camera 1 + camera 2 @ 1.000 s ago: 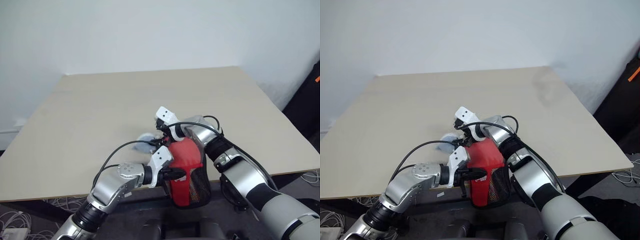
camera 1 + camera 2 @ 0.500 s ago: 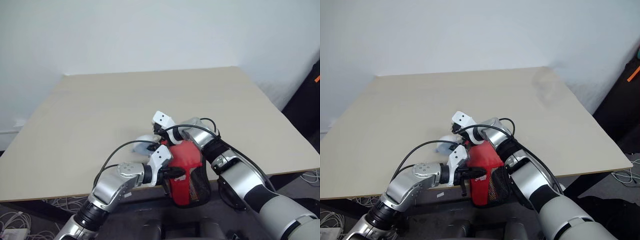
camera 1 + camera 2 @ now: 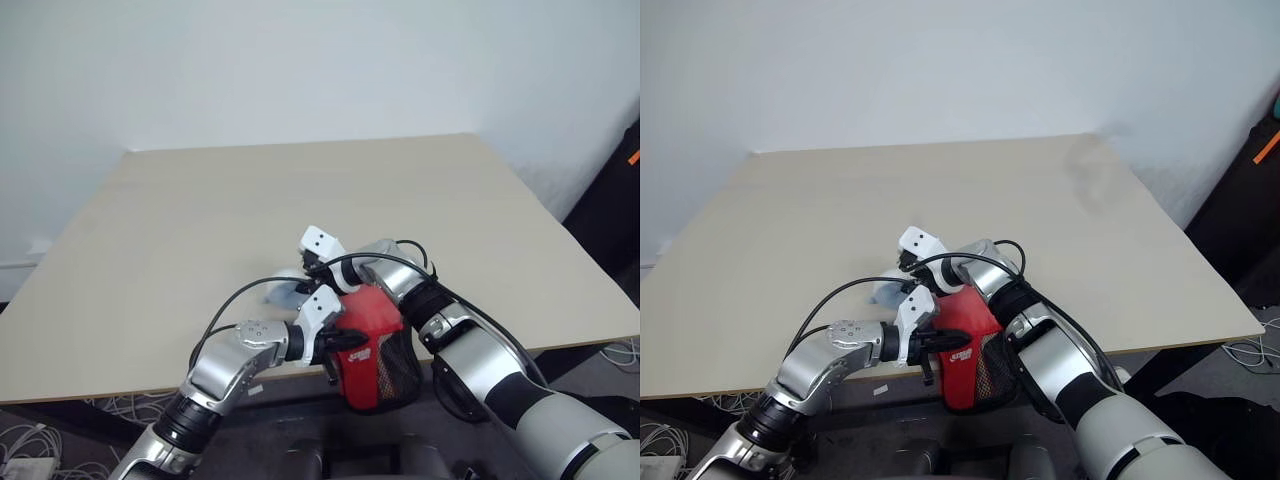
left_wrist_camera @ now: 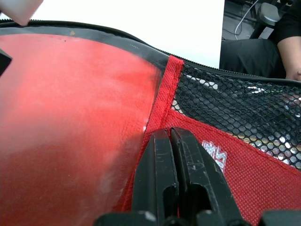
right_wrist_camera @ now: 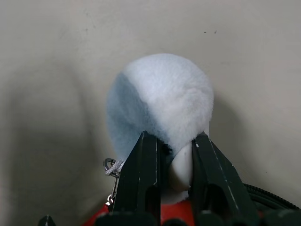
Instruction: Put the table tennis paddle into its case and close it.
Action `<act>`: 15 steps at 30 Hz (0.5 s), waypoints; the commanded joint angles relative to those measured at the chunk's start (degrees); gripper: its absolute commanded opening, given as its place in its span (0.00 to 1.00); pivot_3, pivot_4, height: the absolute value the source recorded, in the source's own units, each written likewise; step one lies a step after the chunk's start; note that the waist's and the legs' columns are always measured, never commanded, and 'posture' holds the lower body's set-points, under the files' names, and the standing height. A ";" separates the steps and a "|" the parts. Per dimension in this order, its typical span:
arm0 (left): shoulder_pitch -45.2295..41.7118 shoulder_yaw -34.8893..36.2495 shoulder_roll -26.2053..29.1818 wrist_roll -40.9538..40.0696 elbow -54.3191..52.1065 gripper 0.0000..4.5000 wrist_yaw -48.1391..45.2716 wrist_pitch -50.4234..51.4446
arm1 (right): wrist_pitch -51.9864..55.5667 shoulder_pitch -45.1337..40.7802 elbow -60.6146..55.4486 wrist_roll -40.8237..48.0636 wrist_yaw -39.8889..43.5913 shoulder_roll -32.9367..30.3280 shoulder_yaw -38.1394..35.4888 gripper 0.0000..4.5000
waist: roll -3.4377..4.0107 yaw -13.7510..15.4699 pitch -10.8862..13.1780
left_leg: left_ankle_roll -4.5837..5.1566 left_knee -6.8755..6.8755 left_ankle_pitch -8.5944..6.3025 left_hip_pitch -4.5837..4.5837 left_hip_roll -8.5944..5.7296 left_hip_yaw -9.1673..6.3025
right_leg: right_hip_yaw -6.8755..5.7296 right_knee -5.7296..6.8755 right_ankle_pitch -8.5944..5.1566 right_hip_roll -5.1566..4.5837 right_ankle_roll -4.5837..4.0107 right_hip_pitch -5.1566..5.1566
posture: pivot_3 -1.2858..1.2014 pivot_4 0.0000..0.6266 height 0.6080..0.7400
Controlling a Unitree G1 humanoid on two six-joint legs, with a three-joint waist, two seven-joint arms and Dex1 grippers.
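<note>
The case (image 4: pixel 70 117) is red woven cloth with a faint sheen, edged in black binding, with a coarse black mesh panel (image 4: pixel 235 108) and a white printed logo (image 4: pixel 214 153). The ball (image 5: pixel 162 101) is soft, fuzzy pale grey-blue plush, with a small metal ring (image 5: pixel 110 165) on a string. The counter (image 3: pixel 200 210) is matt, smooth light wood laminate. The left claw (image 4: pixel 176 141) has hard, scuffed, semi-gloss black plastic fingers (image 4: pixel 157 174). The right claw (image 5: pixel 169 150) looks the same.

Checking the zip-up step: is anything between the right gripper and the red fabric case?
Yes. A fuzzy grey-blue ball on a small chain sits at the case's zipped edge, and the right gripper is shut on it.
</note>
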 commanded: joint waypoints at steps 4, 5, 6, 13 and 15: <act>-1.48 0.60 -0.78 3.48 3.23 0.00 1.76 -0.04 | -1.38 -1.60 -1.08 0.86 -3.39 0.96 -3.31 0.08 | 0.00 0.03 0.00 | -0.02 0.01 0.01 0.00 0.00 -0.01 | 0.00 0.02 0.00 0.00 0.00 0.00 | 0.52 0.00 0.68; -1.53 0.63 -1.00 3.70 3.44 0.00 1.90 -0.02 | -1.49 -1.71 -0.96 0.97 -3.76 1.10 -3.65 0.08 | -0.01 0.05 0.00 | -0.02 0.01 0.02 0.00 0.00 -0.01 | -0.01 0.02 0.01 0.00 -0.02 0.00 | 0.52 0.00 0.68; -1.55 0.68 -1.20 3.93 3.68 0.00 2.02 0.00 | -1.56 -1.95 -0.75 1.28 -4.31 1.38 -4.28 0.08 | -0.01 0.04 0.00 | -0.03 0.01 0.02 0.00 0.00 -0.02 | -0.01 0.03 0.01 0.00 -0.02 0.00 | 0.52 0.00 0.68; -1.53 0.62 -1.98 4.95 4.28 0.00 2.28 0.18 | -2.00 -3.98 0.36 3.71 -6.98 3.36 -9.14 0.08 | -0.01 -0.02 0.00 | -0.04 0.02 0.03 0.00 0.00 -0.02 | 0.02 0.06 0.02 0.02 -0.03 0.00 | 0.52 0.00 0.68; -1.56 0.55 -2.21 5.09 4.39 0.00 2.21 0.20 | -2.47 -5.01 1.39 4.31 -8.39 3.86 -10.96 0.08 | 0.00 -0.07 0.00 | -0.06 0.02 0.05 -0.01 0.00 -0.04 | 0.02 0.09 0.02 0.04 -0.04 0.01 | 0.52 0.00 0.68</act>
